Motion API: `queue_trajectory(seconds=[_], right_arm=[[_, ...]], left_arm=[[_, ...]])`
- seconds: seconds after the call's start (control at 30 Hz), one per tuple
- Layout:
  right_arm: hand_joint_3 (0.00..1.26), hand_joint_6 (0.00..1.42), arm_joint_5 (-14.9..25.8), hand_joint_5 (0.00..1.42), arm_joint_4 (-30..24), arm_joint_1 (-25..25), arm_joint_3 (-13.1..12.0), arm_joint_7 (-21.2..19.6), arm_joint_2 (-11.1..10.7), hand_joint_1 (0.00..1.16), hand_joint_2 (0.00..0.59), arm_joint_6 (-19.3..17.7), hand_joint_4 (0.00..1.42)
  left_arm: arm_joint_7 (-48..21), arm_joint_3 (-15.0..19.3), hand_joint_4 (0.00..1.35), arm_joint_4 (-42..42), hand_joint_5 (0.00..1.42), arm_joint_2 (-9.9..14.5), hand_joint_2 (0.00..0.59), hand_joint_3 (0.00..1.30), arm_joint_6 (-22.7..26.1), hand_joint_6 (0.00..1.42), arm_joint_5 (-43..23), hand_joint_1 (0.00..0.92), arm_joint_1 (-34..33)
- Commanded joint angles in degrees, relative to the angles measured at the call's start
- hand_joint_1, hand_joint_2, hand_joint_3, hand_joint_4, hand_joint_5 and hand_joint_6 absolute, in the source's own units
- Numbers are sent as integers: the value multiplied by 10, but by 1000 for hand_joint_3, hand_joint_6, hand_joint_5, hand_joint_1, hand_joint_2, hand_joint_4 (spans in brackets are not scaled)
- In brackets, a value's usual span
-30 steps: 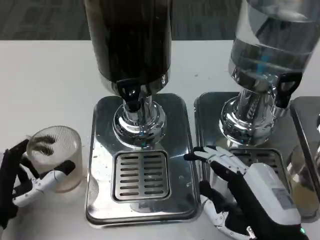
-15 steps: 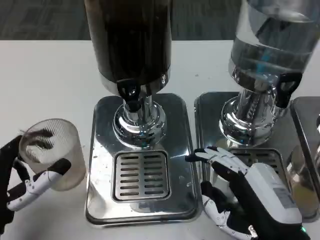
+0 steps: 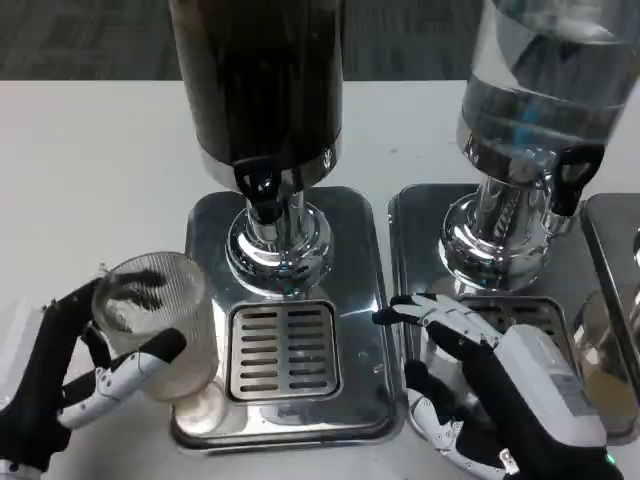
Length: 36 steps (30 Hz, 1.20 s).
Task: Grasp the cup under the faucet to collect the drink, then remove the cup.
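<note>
- Clear ribbed plastic cup (image 3: 160, 325) sits in the left hand (image 3: 70, 375), held at the left edge of the steel drip tray (image 3: 205, 300) with its base over the tray's lower left corner; it is not under the faucet.
- Left hand's black and white fingers (image 3: 135, 368) wrap around the cup's side, so the hand is clamped on the cup.
- Black faucet (image 3: 262, 192) juts from the dark, brown-filled drink dispenser (image 3: 260, 80), above the tray's slotted grate (image 3: 282, 350).
- Right hand (image 3: 490, 385) lies low at the right, over the front left part of the second steel tray (image 3: 410, 240), its fingers (image 3: 430, 310) spread apart and holding nothing.
- Second dispenser with a clear tank (image 3: 540, 80) stands on that right tray, its own black tap (image 3: 570, 175) facing forward.
- White table (image 3: 90, 170) carries both trays.
</note>
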Motion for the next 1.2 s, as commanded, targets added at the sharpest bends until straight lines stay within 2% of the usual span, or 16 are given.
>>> queue_trajectory(seconds=[0.03, 0.43, 0.8, 1.2], right_arm=[[326, 298, 7, 147, 2, 2, -3, 1, -2, 720, 586, -8, 201], [330, 300, 8, 137, 2, 4, -5, -4, 2, 729, 586, -6, 201], [327, 307, 10, 136, 6, 11, -5, -5, 7, 744, 586, -2, 190], [327, 319, 14, 136, 3, 6, -11, -1, 3, 754, 586, -5, 187]], left_arm=[[-10, -8, 530, -6, 870, -2, 91, 484, -21, 1083, 3, 108, -19], [-4, -34, 530, 38, 870, -16, 94, 482, -17, 1089, 29, 105, -70], [7, -61, 538, 90, 870, -45, 104, 482, -8, 1101, 49, 109, -122], [18, -81, 534, 107, 860, -47, 87, 479, -11, 1067, 68, 56, -140]])
